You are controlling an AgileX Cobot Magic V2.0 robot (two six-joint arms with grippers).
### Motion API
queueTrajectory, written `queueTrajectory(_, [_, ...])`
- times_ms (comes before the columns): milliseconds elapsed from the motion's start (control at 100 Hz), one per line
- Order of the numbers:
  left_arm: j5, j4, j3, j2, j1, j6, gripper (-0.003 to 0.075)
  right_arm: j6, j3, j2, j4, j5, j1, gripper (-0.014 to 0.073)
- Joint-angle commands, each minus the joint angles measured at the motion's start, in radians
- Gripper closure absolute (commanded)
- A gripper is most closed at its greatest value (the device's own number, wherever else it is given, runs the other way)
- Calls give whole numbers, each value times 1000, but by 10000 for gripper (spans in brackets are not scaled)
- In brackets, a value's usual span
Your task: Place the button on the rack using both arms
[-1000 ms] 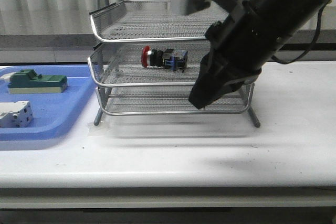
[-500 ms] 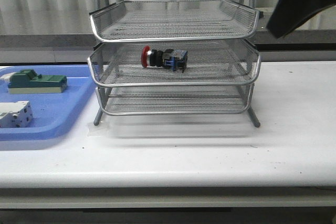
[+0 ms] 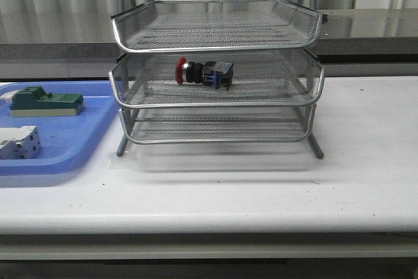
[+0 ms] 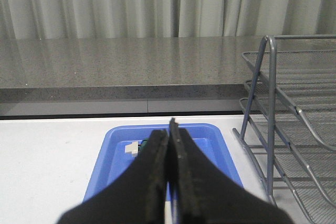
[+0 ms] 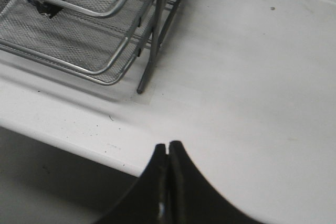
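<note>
The button [image 3: 203,72], with its red cap, black body and blue rear block, lies on its side on the middle tier of the silver wire rack [image 3: 215,106]. Neither arm shows in the front view. In the left wrist view my left gripper [image 4: 169,132] is shut and empty, over the blue tray [image 4: 118,153], with the rack [image 4: 273,114] off to one side. In the right wrist view my right gripper [image 5: 168,148] is shut and empty above the white table near its front edge, away from the rack's corner [image 5: 152,51].
The blue plastic tray [image 3: 65,155] sits left of the rack and holds a green block [image 3: 46,101] and a white block [image 3: 18,143]. A grey counter and curtains run behind the white table [image 3: 261,187].
The right arm, which stood in front of the rack's right side, has lifted up and away to the right and left the front view. The button has not moved.
</note>
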Motion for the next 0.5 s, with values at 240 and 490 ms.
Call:
queueTrajectory(240, [-70, -7, -30, 1, 3, -8, 740, 36, 141, -300, 6, -46, -36, 654])
queueTrajectory(490, [-70, -7, -30, 1, 3, -8, 740, 36, 167, -384, 9, -6, -36, 654])
